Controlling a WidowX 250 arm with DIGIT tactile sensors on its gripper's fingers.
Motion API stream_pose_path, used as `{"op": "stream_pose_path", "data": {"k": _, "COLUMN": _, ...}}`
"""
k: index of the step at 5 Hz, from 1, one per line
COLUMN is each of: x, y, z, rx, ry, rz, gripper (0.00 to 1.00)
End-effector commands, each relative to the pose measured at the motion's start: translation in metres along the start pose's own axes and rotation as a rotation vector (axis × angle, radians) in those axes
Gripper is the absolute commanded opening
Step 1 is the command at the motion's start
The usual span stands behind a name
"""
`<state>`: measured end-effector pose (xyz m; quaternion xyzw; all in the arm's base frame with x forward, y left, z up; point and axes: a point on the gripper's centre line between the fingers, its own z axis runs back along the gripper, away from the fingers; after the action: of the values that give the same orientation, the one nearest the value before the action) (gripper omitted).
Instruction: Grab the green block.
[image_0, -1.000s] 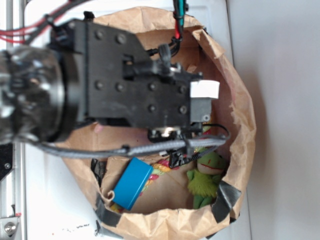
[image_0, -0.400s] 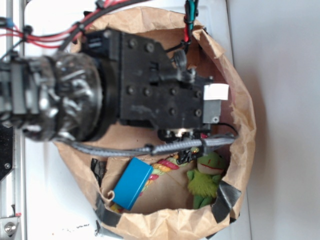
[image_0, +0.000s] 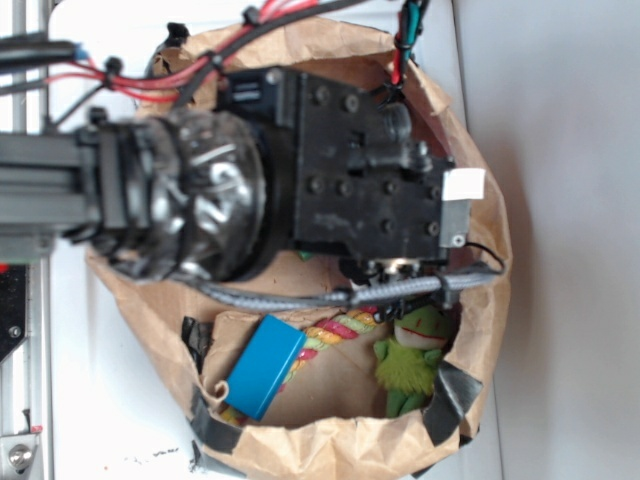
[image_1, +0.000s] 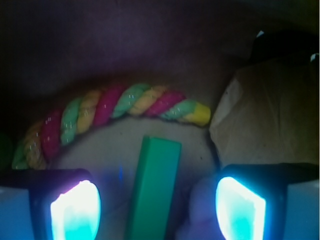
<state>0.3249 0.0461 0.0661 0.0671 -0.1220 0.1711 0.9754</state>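
Green and smooth, the green block lies on the pale floor of the bag in the wrist view, running from the lower edge of the picture up toward the middle, its near end cut off by the frame. It sits between the two glowing fingertips of the gripper, which stand wide apart with a clear gap on either side of the block and touch nothing. Just beyond the block's far end, a twisted rope of pink, yellow and green arcs across the floor. A pale, blurred shape just right of the block is too dim to identify. Crumpled brown paper rises at the right.

In the exterior view only a sliver of the block can be seen, at the lower edge of the gripper body: the black gripper body and the blurred arm behind it cover the middle of the paper bag. The arm reaches in from the left, with red wires and a braided cable trailing along it, and the wrist points down into the bag. Below it, a blue block leans near the bag's lower left wall, a bit of the rope shows beside it, and a green frog plush sits at the lower right.
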Motion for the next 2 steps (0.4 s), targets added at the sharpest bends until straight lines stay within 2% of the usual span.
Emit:
{"op": "stream_pose_path", "data": {"k": 1, "x": 0.0167, "y": 0.0041, "z": 0.0062, "rx": 0.014, "ry": -0.085, "rz": 0.052, "gripper": 1.0}}
{"op": "stream_pose_path", "data": {"k": 2, "x": 0.0132, "y": 0.0017, "z": 0.0037, "rx": -0.023, "ry": -0.066, "rz": 0.039, "gripper": 1.0}}
